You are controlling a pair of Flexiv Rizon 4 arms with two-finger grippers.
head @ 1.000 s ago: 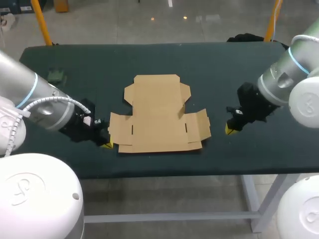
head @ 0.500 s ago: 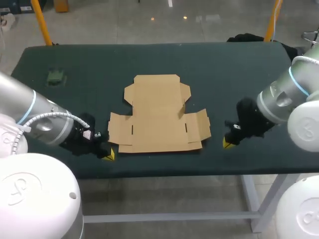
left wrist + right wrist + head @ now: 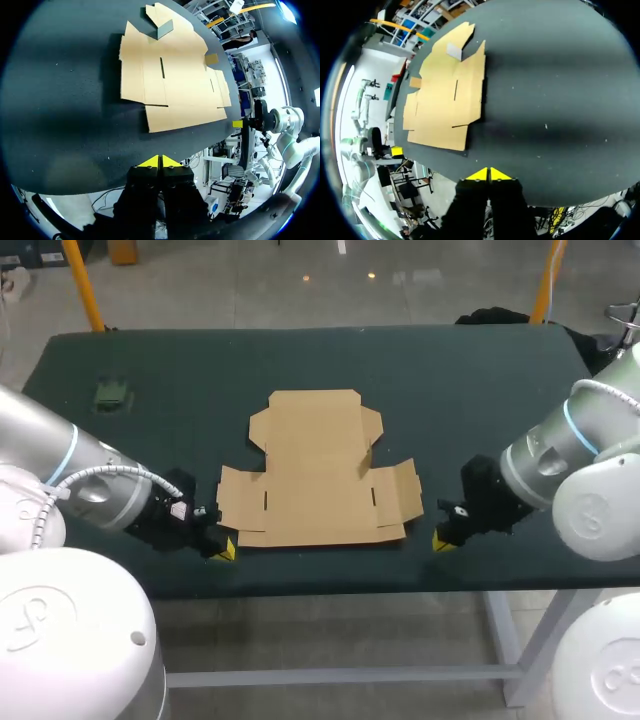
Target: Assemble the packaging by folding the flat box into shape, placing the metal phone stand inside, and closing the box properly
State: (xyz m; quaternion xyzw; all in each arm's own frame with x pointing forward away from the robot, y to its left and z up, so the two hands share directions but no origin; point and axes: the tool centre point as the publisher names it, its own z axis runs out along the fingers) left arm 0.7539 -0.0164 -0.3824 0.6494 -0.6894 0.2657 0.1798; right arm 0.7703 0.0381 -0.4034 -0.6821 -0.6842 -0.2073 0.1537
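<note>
Your left gripper (image 3: 159, 161) sits low over the table (image 3: 450, 380) at its near edge. Its two yellow tips are pressed together, with nothing held between them. The flat cardboard box (image 3: 318, 472) lies just ahead of it and a little to the inner side. The closest part is the box's near-left corner, which is close to the tips but not touching them.

Your right gripper (image 3: 489, 174) is also down at the near edge. Its fingertips are closed against each other and hold nothing. The box lies ahead of it and off to its inner side. A strip of bare dark tabletop separates its tips from the box's near-right flap.

The box lies unfolded on the table between the two grippers. Its side flaps are spread out, its slots are showing, and one small tab stands up slightly on the right side of the middle panel.

Farther out, well beyond your left gripper, a small dark-green object (image 3: 112, 392) rests alone near the table's far left. It is well apart from the box, and you cannot tell what it is from here.
</note>
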